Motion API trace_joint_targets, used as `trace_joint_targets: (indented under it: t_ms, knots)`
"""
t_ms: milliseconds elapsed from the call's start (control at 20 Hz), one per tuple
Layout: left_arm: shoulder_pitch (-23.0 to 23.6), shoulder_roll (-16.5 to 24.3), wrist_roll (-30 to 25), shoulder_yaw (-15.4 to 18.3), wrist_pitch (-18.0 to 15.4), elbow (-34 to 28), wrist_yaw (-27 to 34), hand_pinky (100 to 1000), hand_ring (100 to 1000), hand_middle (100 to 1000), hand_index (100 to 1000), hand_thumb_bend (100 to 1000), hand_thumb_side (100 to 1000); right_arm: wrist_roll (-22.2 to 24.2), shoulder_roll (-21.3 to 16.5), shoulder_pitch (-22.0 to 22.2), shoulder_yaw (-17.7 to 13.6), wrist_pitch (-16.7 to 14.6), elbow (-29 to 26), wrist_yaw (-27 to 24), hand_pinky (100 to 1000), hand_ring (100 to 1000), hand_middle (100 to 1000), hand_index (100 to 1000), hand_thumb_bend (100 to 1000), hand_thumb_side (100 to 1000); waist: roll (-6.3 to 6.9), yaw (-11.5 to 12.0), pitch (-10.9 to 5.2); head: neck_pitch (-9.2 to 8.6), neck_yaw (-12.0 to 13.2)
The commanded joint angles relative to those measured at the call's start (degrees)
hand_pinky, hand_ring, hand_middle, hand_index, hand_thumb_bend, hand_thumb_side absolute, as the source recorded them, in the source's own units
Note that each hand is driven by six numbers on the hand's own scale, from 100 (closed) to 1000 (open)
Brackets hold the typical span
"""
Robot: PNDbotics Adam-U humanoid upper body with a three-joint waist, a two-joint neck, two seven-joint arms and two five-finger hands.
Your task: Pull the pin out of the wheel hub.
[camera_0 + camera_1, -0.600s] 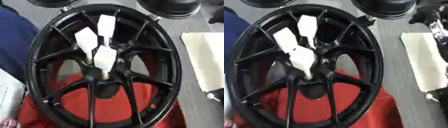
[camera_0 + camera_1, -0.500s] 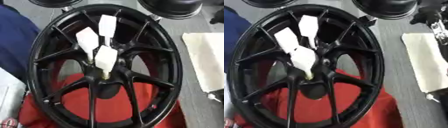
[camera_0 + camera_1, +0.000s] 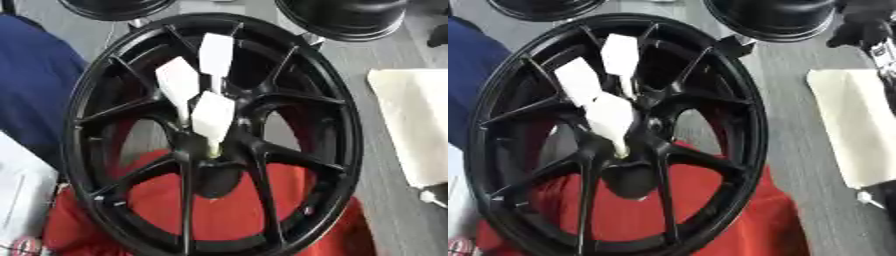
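A black spoked wheel (image 3: 105,90) fills the middle of both views, lying tilted over a red cloth. From its hub (image 3: 214,167) stand three white flat-headed pins: one nearest me (image 3: 213,119), one to its upper left (image 3: 178,82) and one behind (image 3: 216,54). Nothing touches them. My right hand (image 3: 859,24) shows only as a dark shape at the upper right corner of the right eye view, well away from the hub. My left hand is out of sight.
A red cloth (image 3: 166,200) lies under the wheel's near half. A white pad (image 3: 411,120) sits on the grey table to the right. Blue fabric (image 3: 31,85) lies at the left, white paper (image 3: 17,195) at the lower left, and two more black wheels (image 3: 346,17) stand behind.
The whole picture has shifted a little, so the camera moved. The pins and wheel stand as before.
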Motion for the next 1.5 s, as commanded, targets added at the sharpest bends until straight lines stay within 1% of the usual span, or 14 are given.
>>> trace_joint_targets:
  t_ms: [50, 200, 250, 350, 450, 650, 850, 1000, 1250, 1350, 1500]
  knots:
    - [-2.0, 9.9, -6.0, -0.9, 1.4, -1.1, -1.8, 722, 779, 681, 718, 162, 587, 0.2, -1.9, 0.2, -0.2, 0.1, -1.2, -0.3, 781, 635, 602, 717, 100, 611, 0.32, -0.3, -1.55, 0.1, 0.2]
    - [-4.9, 16.4, -14.8, -2.2, 3.8, -1.1, -3.3, 741, 781, 686, 734, 166, 603, 0.3, -1.7, 0.5, -0.1, 0.4, -1.2, -0.5, 782, 637, 603, 717, 100, 613, 0.43, -0.9, -1.86, 0.16, 0.3]
    - [-6.2, 18.3, -18.3, -2.7, 4.2, -1.1, -3.8, 756, 779, 692, 766, 188, 607, 0.4, -1.6, 0.6, 0.0, 0.5, -1.2, -0.5, 782, 636, 602, 717, 100, 613, 0.49, -1.1, -1.93, 0.15, 0.3]
    - [-9.0, 21.4, -25.6, -3.5, 4.5, -1.1, -5.1, 770, 779, 694, 772, 202, 598, 0.7, -1.6, 0.6, 0.1, 0.6, -1.2, -0.5, 782, 635, 601, 716, 100, 613, 0.64, -1.4, -1.96, -0.09, 0.5]
    - [-12.0, 23.7, -31.9, -4.1, 4.5, -1.1, -5.6, 784, 782, 698, 774, 211, 586, 0.8, -1.6, 0.6, 0.2, 0.7, -1.2, -0.5, 782, 634, 600, 716, 100, 614, 0.87, -1.7, -1.93, -0.59, 0.6]
    - [-17.2, 26.4, -41.2, -5.2, 5.0, -1.1, -5.7, 810, 802, 723, 782, 225, 569, 0.9, -1.4, 1.1, 0.1, 1.0, -1.2, -0.3, 782, 633, 599, 715, 100, 617, 1.34, -2.1, -1.83, -1.66, 0.8]
    - [-21.2, 27.5, -49.0, -7.3, 6.3, -1.1, -6.2, 851, 855, 797, 828, 268, 554, 0.9, -1.2, 1.5, 0.1, 1.2, -1.2, 0.0, 782, 632, 598, 715, 100, 619, 1.81, -2.4, -1.7, -2.12, 0.9]
    - [-24.0, 27.0, -54.9, -9.4, 6.8, -1.1, -6.6, 864, 864, 801, 832, 279, 539, 1.1, -1.3, 1.4, 0.2, 1.5, -1.2, 0.0, 782, 631, 598, 714, 100, 620, 2.17, -2.7, -1.8, -1.47, 1.4]
    - [-29.0, 25.0, -63.1, -12.7, 8.6, -1.1, -7.1, 855, 823, 766, 824, 285, 535, 1.7, -2.0, 0.9, 0.9, 2.0, -1.2, -0.3, 782, 632, 597, 714, 100, 617, 2.39, -3.1, -2.33, 0.0, 2.1]
    - [-31.2, 23.9, -64.2, -14.6, 9.6, -1.1, -7.2, 853, 820, 764, 824, 286, 524, 2.0, -2.1, 0.6, 1.1, 2.0, -1.2, -0.5, 783, 632, 598, 714, 100, 616, 2.36, -3.2, -2.6, 0.25, 2.4]
    - [-34.7, 21.9, -64.5, -18.4, 10.7, -1.1, -7.8, 854, 822, 770, 829, 289, 512, 2.5, -2.2, 0.4, 1.3, 2.0, -1.2, -0.7, 783, 632, 598, 714, 100, 616, 2.23, -3.5, -2.92, 0.24, 2.6]
